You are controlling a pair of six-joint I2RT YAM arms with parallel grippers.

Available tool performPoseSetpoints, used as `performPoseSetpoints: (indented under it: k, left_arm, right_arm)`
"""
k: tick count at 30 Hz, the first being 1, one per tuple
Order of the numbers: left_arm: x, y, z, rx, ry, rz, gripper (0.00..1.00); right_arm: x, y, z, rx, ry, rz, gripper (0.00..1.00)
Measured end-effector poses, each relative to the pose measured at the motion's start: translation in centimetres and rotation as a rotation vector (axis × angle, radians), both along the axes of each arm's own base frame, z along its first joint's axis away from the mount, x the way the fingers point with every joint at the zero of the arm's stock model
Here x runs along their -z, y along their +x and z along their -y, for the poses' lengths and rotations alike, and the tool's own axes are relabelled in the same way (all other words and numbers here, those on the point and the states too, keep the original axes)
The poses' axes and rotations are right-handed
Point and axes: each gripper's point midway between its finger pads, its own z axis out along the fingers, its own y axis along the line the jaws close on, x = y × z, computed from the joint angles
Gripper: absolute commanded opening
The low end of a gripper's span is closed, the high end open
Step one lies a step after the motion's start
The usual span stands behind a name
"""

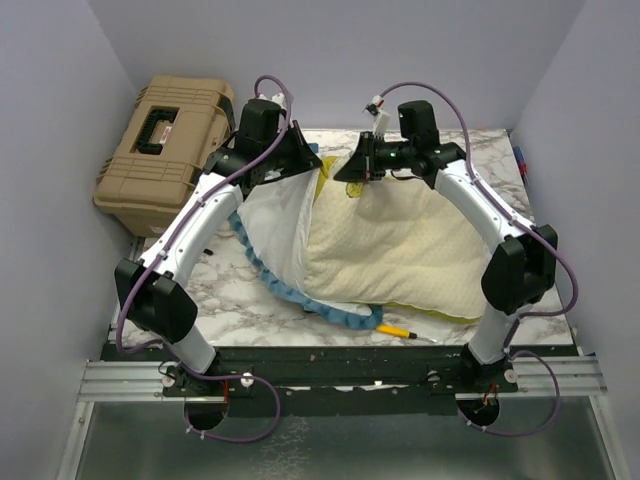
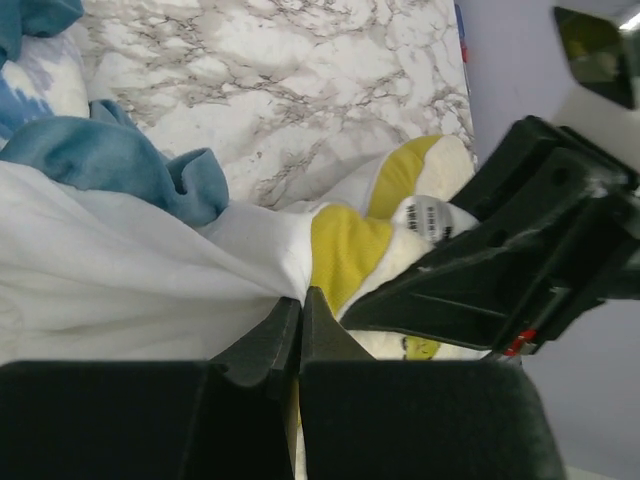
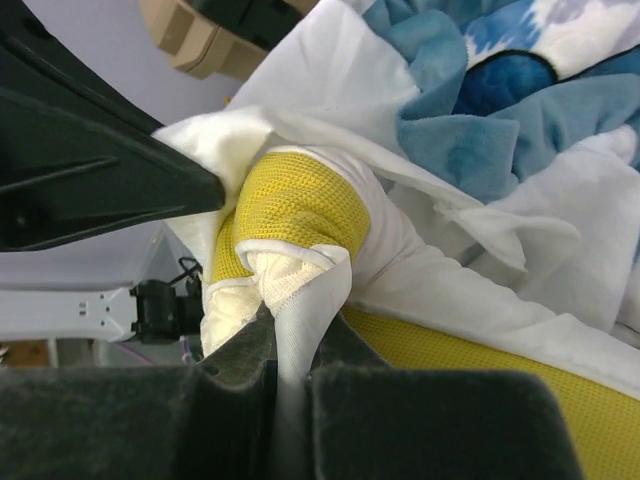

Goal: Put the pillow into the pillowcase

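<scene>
The cream quilted pillow (image 1: 400,250) lies on the middle-right of the table, its far left corner under both grippers. The pillowcase (image 1: 275,225) lies to its left, white inside up, with blue ruffled trim (image 1: 290,290) along the near edge. My left gripper (image 1: 303,165) is shut on the pillowcase's white fabric (image 2: 150,290), next to the pillow's mustard-yellow band (image 2: 345,250). My right gripper (image 1: 352,172) is shut on the pillow's white-trimmed corner (image 3: 295,205). The left gripper (image 2: 300,300) and right gripper (image 3: 295,320) nearly touch.
A tan hard case (image 1: 165,150) stands on the table's far left corner. A yellow-handled tool (image 1: 400,332) lies near the front edge of the marble table (image 1: 230,290). Grey walls close in on the left, back and right.
</scene>
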Motion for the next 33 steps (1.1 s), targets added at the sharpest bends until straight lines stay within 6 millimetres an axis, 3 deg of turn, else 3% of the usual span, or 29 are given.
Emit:
performPoseSetpoints:
  k: [6, 11, 16, 25, 29, 33]
  left_arm:
    - [-0.7, 0.5, 0.2, 0.0, -0.018, 0.031, 0.0]
    - [-1.6, 0.6, 0.9, 0.025, -0.067, 0.053, 0.0]
    - [-1.8, -0.4, 2.3, 0.094, -0.142, 0.027, 0.0]
    - [0.8, -2.3, 3.4, 0.146, -0.215, -0.065, 0.0]
    - [-0.1, -3.4, 4.7, 0.183, -0.231, -0.038, 0.0]
    - [-0.8, -4.6, 6.1, 0.221, -0.242, -0.007, 0.0]
  right_arm:
    - [2.6, -0.4, -1.2, -0.117, 0.032, -0.079, 0.0]
    - [3.2, -0.8, -1.6, -0.16, 0.051, -0.105, 0.0]
    - [2.5, -0.7, -2.1, -0.178, 0.096, -0.108, 0.0]
    - [1.7, 1.1, -2.9, -0.124, 0.129, -0.151, 0.0]
    - [0.4, 2.6, -2.3, -0.066, 0.186, -0.176, 0.0]
    - [-0.5, 4.6, -0.5, 0.013, 0.237, -0.174, 0.0]
